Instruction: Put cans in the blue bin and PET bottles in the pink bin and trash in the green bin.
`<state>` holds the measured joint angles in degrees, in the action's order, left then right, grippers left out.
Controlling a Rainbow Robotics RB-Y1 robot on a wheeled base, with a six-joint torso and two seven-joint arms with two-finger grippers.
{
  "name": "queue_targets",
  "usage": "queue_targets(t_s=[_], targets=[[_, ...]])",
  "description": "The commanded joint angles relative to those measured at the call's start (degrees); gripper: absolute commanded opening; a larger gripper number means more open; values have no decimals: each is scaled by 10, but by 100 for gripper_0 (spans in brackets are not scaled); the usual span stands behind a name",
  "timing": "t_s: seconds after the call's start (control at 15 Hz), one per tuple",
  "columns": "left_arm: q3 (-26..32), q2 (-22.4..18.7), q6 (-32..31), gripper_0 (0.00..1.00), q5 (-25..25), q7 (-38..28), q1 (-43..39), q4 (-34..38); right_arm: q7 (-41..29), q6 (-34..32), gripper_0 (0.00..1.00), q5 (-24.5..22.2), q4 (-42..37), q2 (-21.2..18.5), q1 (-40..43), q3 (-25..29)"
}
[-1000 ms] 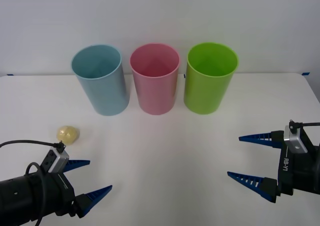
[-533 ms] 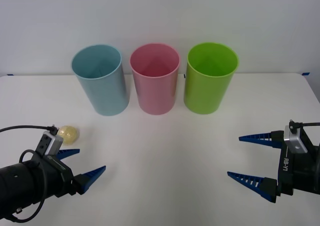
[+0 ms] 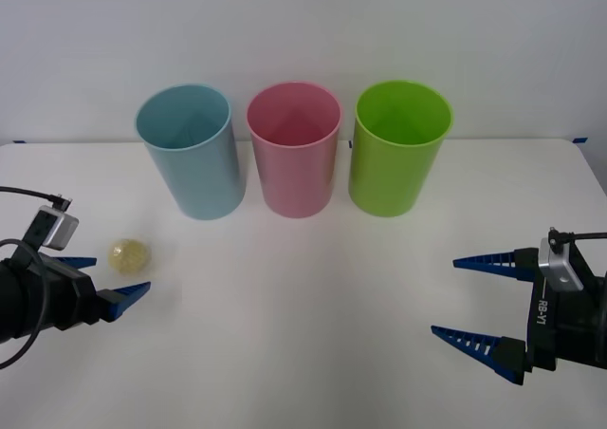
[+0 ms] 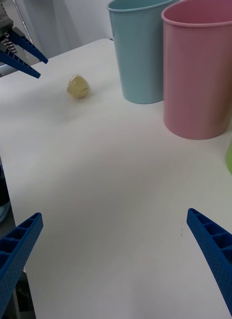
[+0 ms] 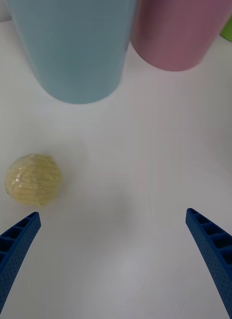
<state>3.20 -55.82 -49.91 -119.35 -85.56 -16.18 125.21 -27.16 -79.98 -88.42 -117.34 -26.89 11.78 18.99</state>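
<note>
The trash (image 3: 128,253), a small round ball, lies just right of the spread-fingered left gripper (image 3: 106,279); right gripper (image 3: 486,301), also spread, waits far right.

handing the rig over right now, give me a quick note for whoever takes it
Left gripper: open, well above the table at the robot's left, just short of the trash, not touching it.
Right gripper: open, empty, parked at the right.
Trash lies on the table in front of the blue bin; pink bin in the middle, green bin at the right, all upright.
Done: nothing binned yet.
Left: grasp the trash and drop it in the green bin.
</note>
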Motion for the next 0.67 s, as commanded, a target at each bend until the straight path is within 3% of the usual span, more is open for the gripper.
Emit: queue_targets(t_s=[0.07,0.33,0.67], targets=[[1,-75,0,100,11,-56,9,-13,0,0,100,0,0,0,0,0],[-12,-138,0,98,47,-70,32,-50,0,0,100,0,0,0,0,0],[-147,-146,0,98,60,-81,182,-151,0,0,100,0,0,0,0,0]])
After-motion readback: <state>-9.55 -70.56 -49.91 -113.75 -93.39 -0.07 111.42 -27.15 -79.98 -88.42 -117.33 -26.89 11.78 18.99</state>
